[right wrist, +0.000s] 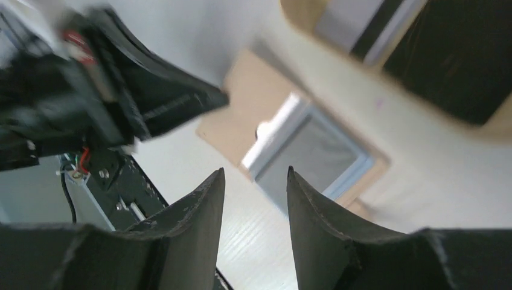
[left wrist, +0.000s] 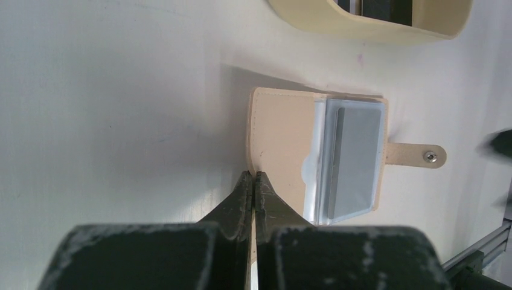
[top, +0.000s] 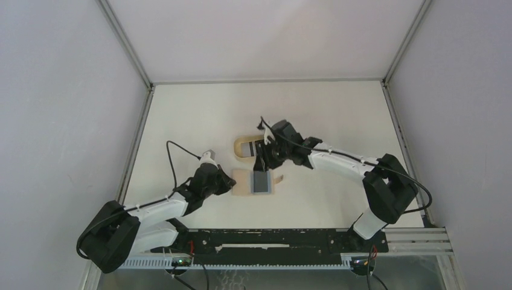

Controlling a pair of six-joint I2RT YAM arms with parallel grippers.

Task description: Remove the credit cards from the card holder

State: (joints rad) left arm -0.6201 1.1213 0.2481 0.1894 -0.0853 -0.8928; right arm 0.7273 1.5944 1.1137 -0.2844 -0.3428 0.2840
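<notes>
The tan card holder (top: 253, 182) lies open on the table, snap tab (left wrist: 416, 155) to the right. A grey credit card (left wrist: 356, 160) sits in its clear sleeve and also shows in the right wrist view (right wrist: 308, 151). My left gripper (top: 228, 183) is shut, its tips (left wrist: 253, 175) pressed at the left edge of the holder's tan flap (left wrist: 281, 139). My right gripper (top: 262, 162) hangs above the holder's far edge, open and empty (right wrist: 255, 175). A black card (right wrist: 447, 54) and a pale card (right wrist: 356, 24) lie in the beige tray.
The beige oval tray (top: 240, 147) stands just behind the card holder, under the right wrist; its rim shows in the left wrist view (left wrist: 362, 27). Grey walls close the table on the left, right and back. The black rail (top: 272, 238) runs along the near edge.
</notes>
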